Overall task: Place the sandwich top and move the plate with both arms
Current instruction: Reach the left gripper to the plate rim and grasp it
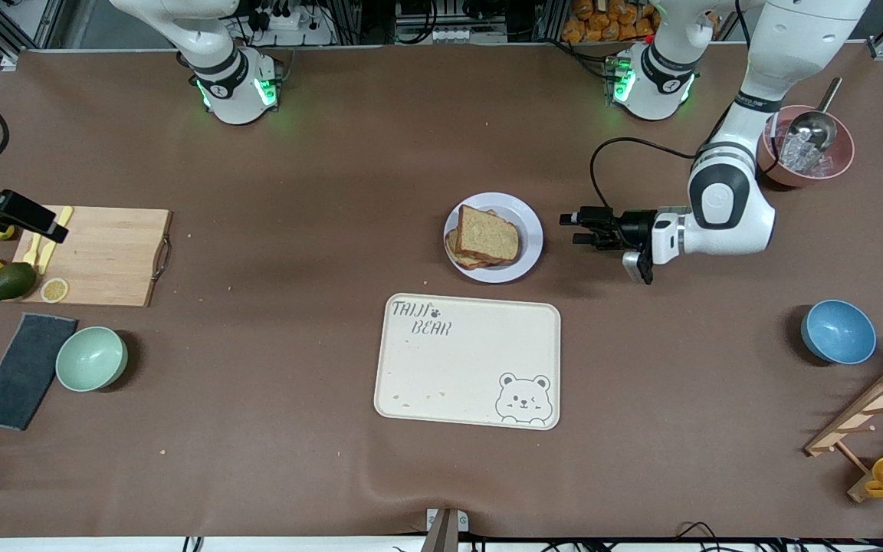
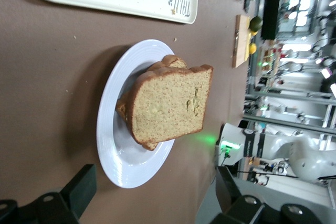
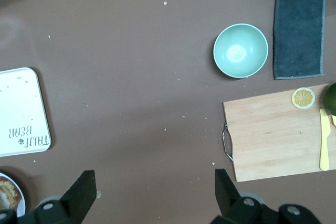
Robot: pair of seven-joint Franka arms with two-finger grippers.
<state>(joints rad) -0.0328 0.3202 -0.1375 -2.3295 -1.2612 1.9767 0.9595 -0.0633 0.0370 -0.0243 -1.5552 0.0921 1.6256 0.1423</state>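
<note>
Sandwich top [image 1: 488,234] sits on the stack on the plate [image 1: 527,224], which rests on the bench above the tray [image 1: 468,360]. My left gripper [image 1: 570,228] is open, beside and well above the rim. My right gripper [image 1: 54,232] is open high over the bare table between the cutting board [image 1: 100,257] and the plate, moving. Next: the left gripper moves in toward the plate.

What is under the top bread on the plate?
Under the top bread more bread edges peek out, all stacked on the plate. Any filling between them is covered.

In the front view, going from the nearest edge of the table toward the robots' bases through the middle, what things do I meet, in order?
Cream tray → plate carrying the sandwich top → bare brown table up to the bases.
</note>
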